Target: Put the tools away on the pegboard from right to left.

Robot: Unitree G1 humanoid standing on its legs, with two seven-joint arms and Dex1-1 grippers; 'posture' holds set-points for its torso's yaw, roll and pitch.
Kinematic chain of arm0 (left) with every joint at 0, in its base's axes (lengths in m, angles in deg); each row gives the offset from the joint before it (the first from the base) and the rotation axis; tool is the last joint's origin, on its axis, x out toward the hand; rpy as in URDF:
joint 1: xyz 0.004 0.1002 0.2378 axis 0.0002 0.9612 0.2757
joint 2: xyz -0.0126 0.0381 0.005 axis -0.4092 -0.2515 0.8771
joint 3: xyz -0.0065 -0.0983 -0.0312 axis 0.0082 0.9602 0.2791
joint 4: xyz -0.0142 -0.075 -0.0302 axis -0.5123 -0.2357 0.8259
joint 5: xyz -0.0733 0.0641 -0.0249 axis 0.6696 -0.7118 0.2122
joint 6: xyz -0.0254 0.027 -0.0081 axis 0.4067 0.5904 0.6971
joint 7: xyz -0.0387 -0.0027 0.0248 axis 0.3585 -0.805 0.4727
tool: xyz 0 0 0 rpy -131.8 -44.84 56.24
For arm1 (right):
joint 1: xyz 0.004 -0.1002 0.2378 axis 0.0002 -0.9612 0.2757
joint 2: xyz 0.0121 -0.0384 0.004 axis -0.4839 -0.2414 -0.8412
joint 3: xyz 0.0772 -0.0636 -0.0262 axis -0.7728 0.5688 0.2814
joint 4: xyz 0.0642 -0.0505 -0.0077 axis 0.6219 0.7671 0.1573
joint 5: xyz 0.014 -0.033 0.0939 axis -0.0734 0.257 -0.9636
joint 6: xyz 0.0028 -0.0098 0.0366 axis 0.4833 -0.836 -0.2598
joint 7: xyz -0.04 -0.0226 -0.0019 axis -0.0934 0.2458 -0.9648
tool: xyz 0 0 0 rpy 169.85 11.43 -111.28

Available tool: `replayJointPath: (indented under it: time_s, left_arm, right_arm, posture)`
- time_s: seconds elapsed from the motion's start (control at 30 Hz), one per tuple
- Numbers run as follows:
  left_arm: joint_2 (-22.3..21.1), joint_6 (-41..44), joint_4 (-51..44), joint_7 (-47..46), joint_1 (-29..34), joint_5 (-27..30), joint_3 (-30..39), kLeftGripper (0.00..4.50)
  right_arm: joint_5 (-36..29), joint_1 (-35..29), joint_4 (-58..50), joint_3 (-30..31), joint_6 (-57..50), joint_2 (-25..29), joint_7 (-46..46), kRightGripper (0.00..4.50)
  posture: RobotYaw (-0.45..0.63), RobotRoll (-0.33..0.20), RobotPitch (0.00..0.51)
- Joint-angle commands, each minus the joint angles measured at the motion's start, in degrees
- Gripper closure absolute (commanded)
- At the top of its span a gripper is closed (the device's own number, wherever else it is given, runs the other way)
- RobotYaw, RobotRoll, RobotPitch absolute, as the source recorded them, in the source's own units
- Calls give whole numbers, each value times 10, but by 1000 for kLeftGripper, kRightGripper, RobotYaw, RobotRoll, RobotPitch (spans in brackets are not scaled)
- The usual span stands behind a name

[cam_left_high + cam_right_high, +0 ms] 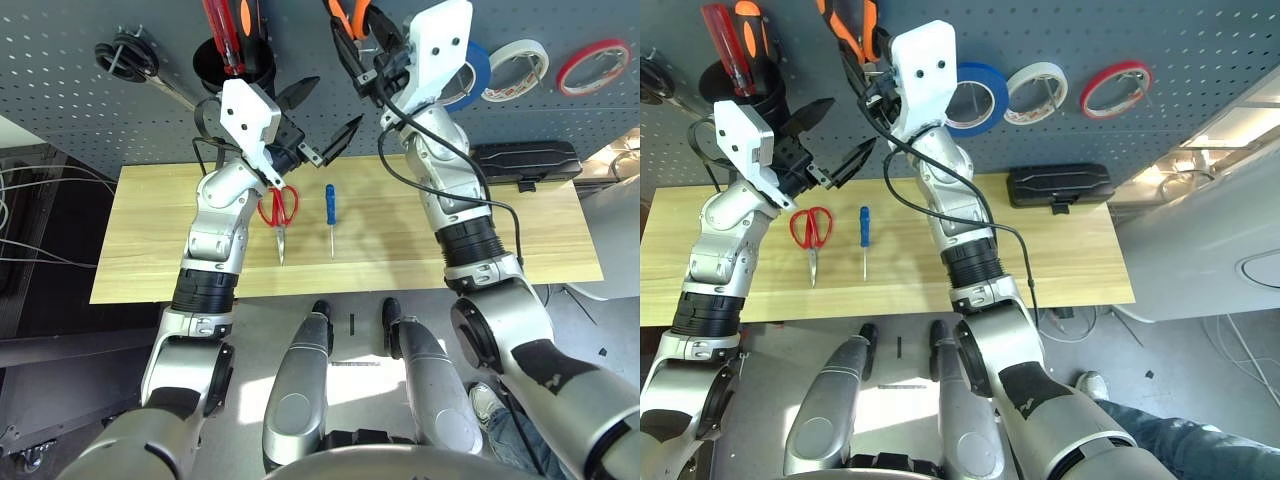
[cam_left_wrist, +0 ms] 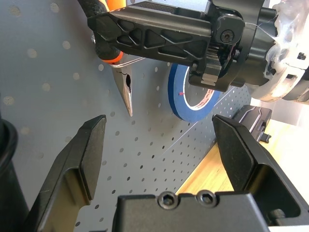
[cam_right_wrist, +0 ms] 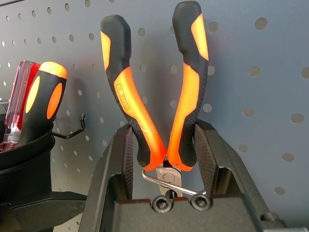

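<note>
I am holding the right gripper (image 3: 161, 159) jaws around the pliers (image 3: 154, 92) hanging on the pegboard (image 3: 251, 43) hook (image 3: 166, 182); the left gripper (image 1: 322, 125) jaws are standing wide open, empty.

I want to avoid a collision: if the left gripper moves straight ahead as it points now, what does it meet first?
Probably the pegboard, passing close to the right gripper at the pliers; depth is uncertain.

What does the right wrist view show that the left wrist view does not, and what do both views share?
Right wrist view alone: the whole of the pliers' orange-and-black handles hanging over a metal hook, between the right end effector's fingers, and two screwdriver handles in a black cup.

Left wrist view alone: the blue tape roll, the wooden table, the pliers' nose.

Both: the pliers and the perforated pegboard.
</note>
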Motion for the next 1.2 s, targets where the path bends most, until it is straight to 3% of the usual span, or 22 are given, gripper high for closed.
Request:
replayJointPath:
  time_s: [0.03, 0.17, 0.5, 0.63, 0.93, 1.1, 1.2]
  left_arm:
    - [0, -3, -5, 1, 7, 3, 0, 0]
    - [-3, -13, -2, 7, 4, -1, -3, 0]
    - [-37, 13, 15, 43, 34, -37, -49, 0]
    - [-48, 40, 34, 61, 43, -52, -74, 0]
    - [-45, 103, 157, 51, -6, -144, -144, 0]
    - [-8, 154, 254, 3, -47, -173, -148, 0]
    - [15, 173, 329, -28, -77, -188, -146, 0]
  right_arm:
    - [3, -18, -20, 14, 0, -1, 8, 1308]
    - [1, -32, -41, 18, -6, 4, 13, 39]
    - [-41, -237, -363, 15, -171, 112, 62, 39]
    - [-56, -310, -440, 16, -249, 159, 81, 39]
    - [-95, -390, -427, 10, -394, 219, 117, 39]
    - [-133, -411, -388, -4, -518, 223, 115, 39]
    - [-131, -415, -377, 7, -537, 225, 117, 39]
  posture:
    - [163, 0, 422]
    - [160, 0, 422]
    - [144, 0, 416]
    - [126, 0, 408]
    - [113, 0, 400]
    - [125, 0, 397]
    - [119, 0, 393]
